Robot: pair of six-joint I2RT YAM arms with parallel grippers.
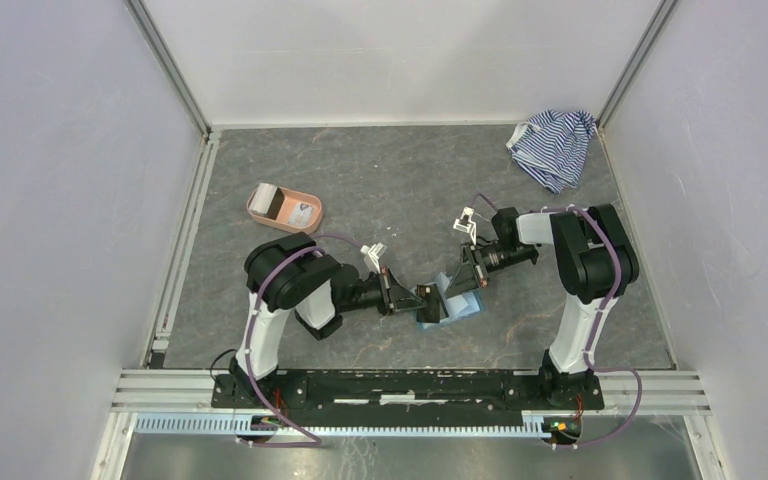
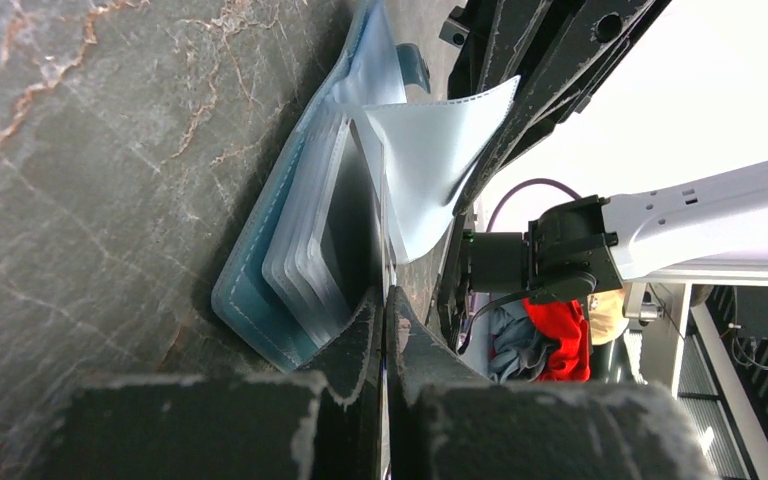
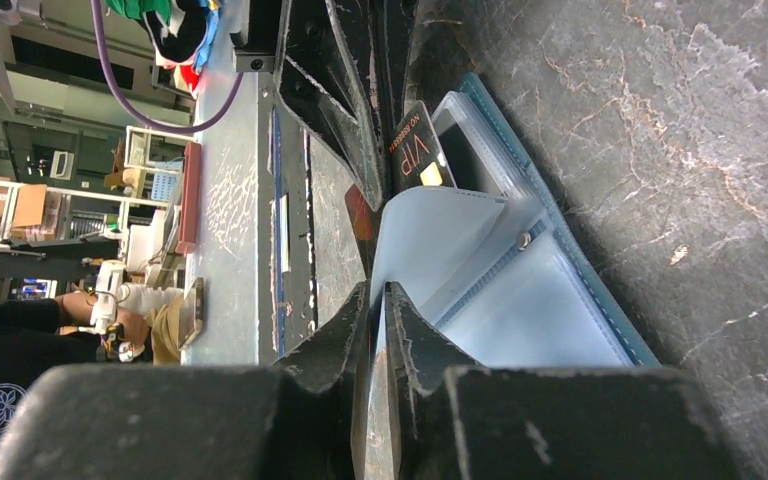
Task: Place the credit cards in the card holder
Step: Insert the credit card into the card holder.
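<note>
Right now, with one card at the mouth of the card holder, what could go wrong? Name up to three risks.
1. The dark card in the left gripper meets several stacked clear sleeves; it could catch on an edge or slide between the wrong layers.
2. The inner flap sits only narrowly in the right gripper; if it slips, it may fall over the pockets.
3. Apparently only that flap steadies the card holder, so a push may shove it away.

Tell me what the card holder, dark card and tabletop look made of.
The card holder looks like teal faux leather, stitched along its edge, with clear plastic sleeves. The dark card seems glossy plastic with printed lettering. The tabletop is matte, grey, veined like stone, perhaps laminate.
</note>
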